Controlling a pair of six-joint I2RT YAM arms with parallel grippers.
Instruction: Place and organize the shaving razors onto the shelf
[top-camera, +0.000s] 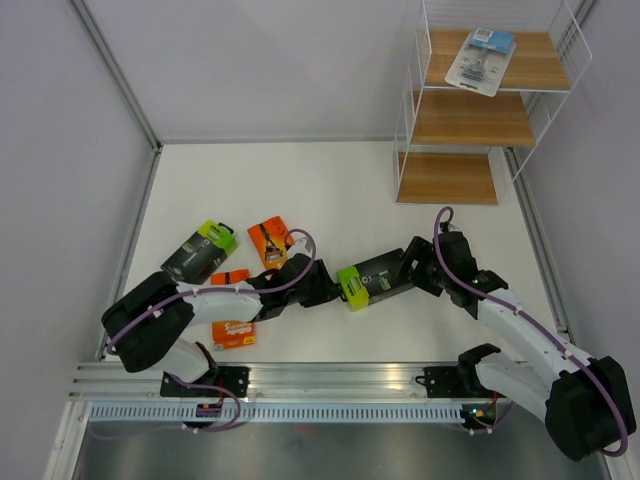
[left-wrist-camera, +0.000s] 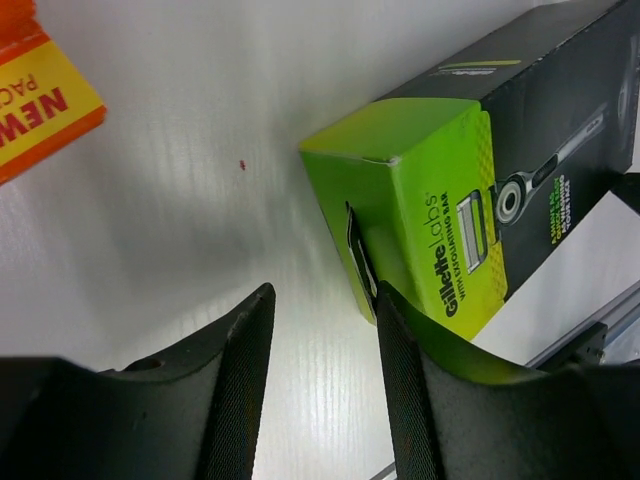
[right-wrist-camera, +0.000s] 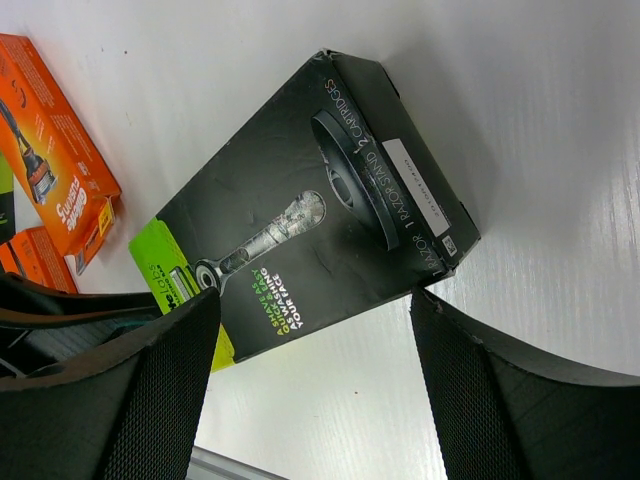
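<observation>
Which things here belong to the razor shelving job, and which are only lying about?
Job: shelf; blister pack; centre black box; left black box; far orange card; near orange card.
Not the job: table; purple cables; metal rail.

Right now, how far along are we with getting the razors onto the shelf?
Done: one clear blister pack lies on the top board of the shelf. In hand: nothing visibly gripped; a black box lies on the table between the open left fingers and right fingers. Left: that box, the second black box, an orange card and a second orange card.
</observation>
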